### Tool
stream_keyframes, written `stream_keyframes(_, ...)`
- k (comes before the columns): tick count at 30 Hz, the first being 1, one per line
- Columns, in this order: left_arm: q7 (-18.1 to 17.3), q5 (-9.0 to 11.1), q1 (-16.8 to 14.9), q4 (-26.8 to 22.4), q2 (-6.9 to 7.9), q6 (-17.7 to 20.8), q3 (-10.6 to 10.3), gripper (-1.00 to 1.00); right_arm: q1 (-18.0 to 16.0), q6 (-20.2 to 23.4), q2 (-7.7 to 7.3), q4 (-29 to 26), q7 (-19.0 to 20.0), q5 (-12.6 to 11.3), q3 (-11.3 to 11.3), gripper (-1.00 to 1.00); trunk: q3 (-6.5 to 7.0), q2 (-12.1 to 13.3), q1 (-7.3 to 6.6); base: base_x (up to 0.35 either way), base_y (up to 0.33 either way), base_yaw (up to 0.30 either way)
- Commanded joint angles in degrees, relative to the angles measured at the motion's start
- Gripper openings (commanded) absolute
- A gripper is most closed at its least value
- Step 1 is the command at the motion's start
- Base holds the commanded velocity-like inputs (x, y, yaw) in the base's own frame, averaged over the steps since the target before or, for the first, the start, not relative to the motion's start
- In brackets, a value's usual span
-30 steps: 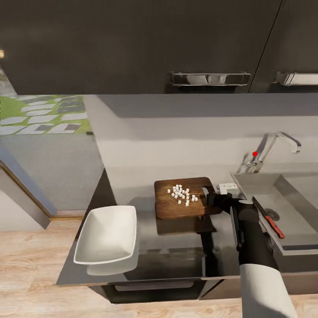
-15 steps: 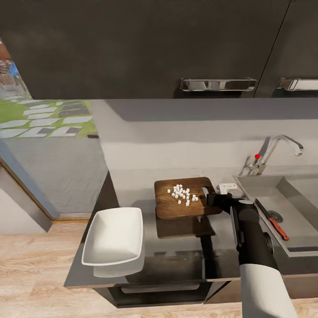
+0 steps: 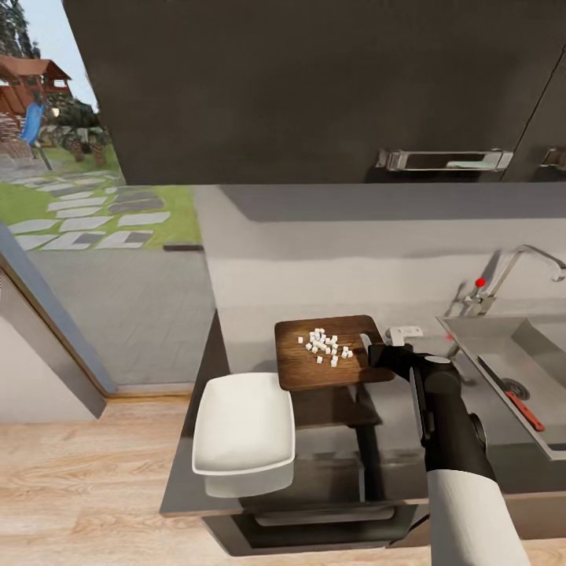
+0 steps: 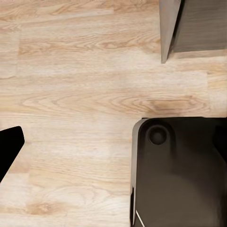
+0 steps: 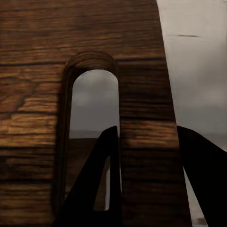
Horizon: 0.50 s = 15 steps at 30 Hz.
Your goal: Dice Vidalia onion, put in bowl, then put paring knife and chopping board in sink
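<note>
Your right gripper (image 3: 376,351) is shut tight on the slot end of the board (image 3: 326,354), held level above the countertop (image 3: 330,452) with the onion bits (image 3: 324,345) on top, and the bowl (image 3: 244,420) sits to its left near the front edge.
</note>
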Motion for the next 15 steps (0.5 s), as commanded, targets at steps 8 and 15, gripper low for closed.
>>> stream_keyframes(8, 0.2, 0.6, 0.0, -0.1, 0.08, -0.1, -0.5, 1.0, -0.1, 0.2, 0.07, -0.1, 0.6, 0.6, -0.2, -1.0, 0.56, -0.1, 0.04, 0.0, 0.011, 0.0)
stream_keyframes(15, 0.2, 0.6, 0.0, -0.1, 0.08, -0.1, -0.5, 1.0, -0.1, 0.2, 0.07, -0.1, 0.6, 0.6, -0.2, -1.0, 1.13, -0.1, 0.04, 0.0, 0.245, 0.0)
